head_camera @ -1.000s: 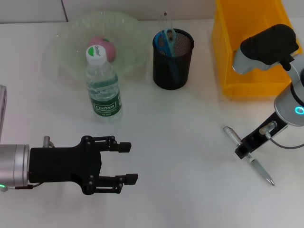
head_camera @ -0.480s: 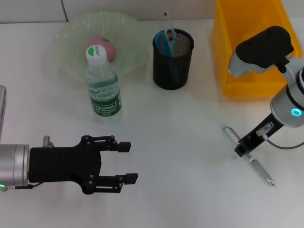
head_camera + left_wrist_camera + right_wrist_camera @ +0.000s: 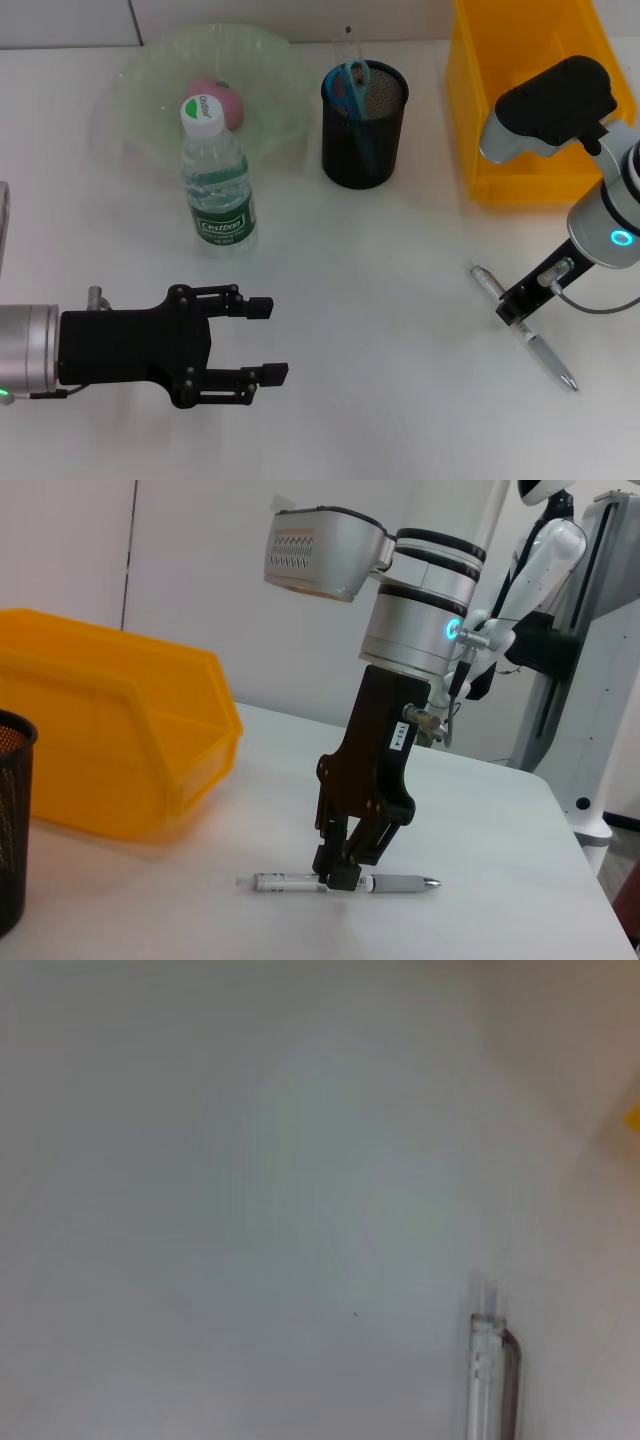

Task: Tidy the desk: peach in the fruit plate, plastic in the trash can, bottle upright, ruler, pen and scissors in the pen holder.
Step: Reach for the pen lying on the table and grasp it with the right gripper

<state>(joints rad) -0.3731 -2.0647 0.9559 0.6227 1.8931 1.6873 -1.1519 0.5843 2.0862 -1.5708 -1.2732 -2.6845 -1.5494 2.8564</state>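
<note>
At the far edge of the worktop (image 3: 400, 330) a clear green fruit plate (image 3: 150, 80) holds the pink peach (image 3: 222, 100). Just in front of it the water bottle (image 3: 215, 180) stands upright, its white cap overlapping the plate's near rim. Beside them, near the middle of the far edge, the black mesh pen holder (image 3: 365, 125) contains the blue-handled scissors (image 3: 350, 85) and a thin clear item, perhaps the ruler. In the far right corner sits a yellow bin (image 3: 520, 100); its contents cannot be made out.

Near the right edge the silver pen (image 3: 545, 352) lies flat on the worktop. The right hand (image 3: 338, 874) stands over it with its fingers closing around the pen's middle, tips down at the surface. The left hand (image 3: 262, 340) hovers near the front left edge, fingers wide apart and holding nothing
</note>
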